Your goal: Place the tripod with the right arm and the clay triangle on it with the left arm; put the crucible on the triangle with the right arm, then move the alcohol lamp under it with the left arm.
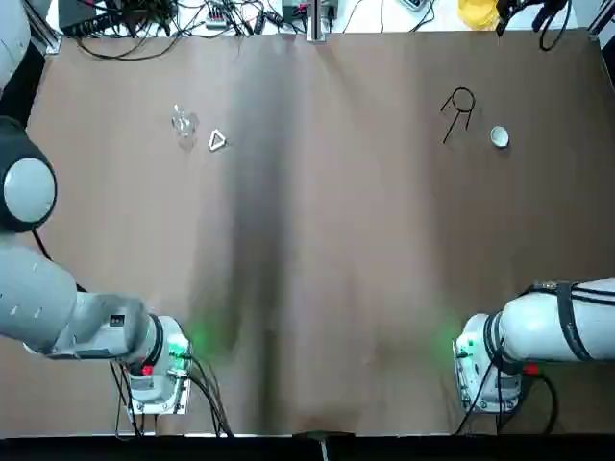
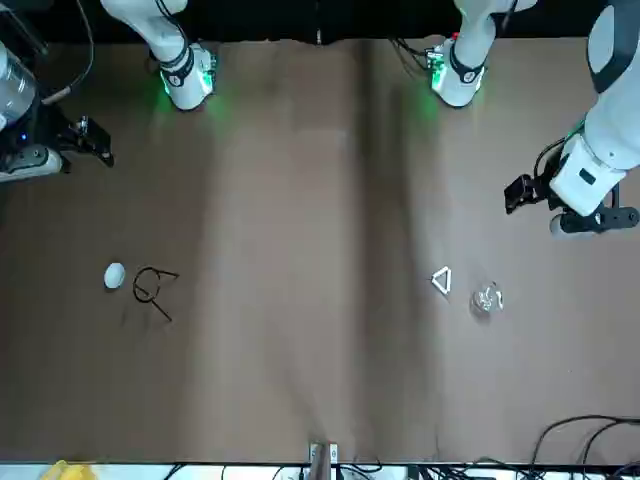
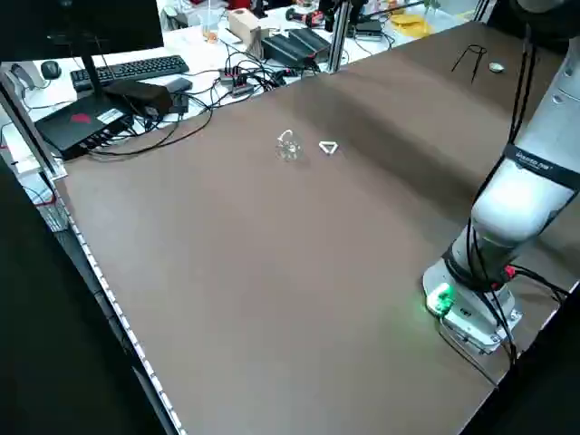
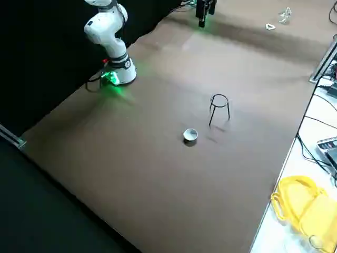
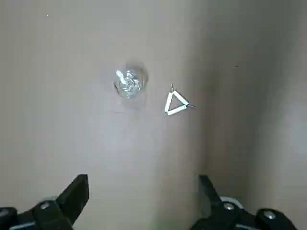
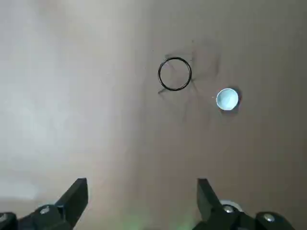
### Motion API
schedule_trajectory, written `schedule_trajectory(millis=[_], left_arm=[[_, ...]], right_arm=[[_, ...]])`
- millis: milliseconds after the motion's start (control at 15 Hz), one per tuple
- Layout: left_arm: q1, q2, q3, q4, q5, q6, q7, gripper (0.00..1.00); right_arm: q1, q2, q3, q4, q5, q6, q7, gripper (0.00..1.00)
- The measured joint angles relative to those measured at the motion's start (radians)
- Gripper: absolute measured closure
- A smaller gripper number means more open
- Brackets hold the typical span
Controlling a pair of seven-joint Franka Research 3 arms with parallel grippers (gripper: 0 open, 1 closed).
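Observation:
The tripod [image 1: 459,108], a black wire ring on thin legs, stands upright at the table's far right [image 4: 219,105]. Just right of it sits the crucible [image 1: 499,136], a small white cup [image 4: 190,135]. At the far left the white clay triangle [image 1: 217,141] lies flat beside the clear glass alcohol lamp [image 1: 184,123]. My left gripper [image 5: 144,201] hangs open high above the triangle [image 5: 175,103] and the lamp [image 5: 128,82], holding nothing. Over the tripod [image 6: 174,74] and the crucible [image 6: 227,99], my right gripper [image 6: 142,201] is likewise open and holds nothing.
Both arm bases with green lights [image 1: 159,370] [image 1: 485,365] stand at the near edge. Cables and a yellow object [image 1: 478,12] lie beyond the far edge. A keyboard [image 3: 136,68] and boxes sit on the desk behind the brown table [image 1: 317,250].

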Motion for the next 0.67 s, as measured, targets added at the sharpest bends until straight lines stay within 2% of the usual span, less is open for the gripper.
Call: schedule_trajectory(millis=[400,667], left_arm=[[0.002,0.005,0.000,-0.003,0.000,-0.001,-0.001,0.00],[-0.002,0.057,0.000,-0.013,0.000,0.000,0.007,0.00]], right_arm=[[0.000,0.000,-0.001,-0.001,0.000,0.000,0.000,0.00],[0.000,0.032,0.002,-0.013,0.001,0.002,0.000,0.00]])
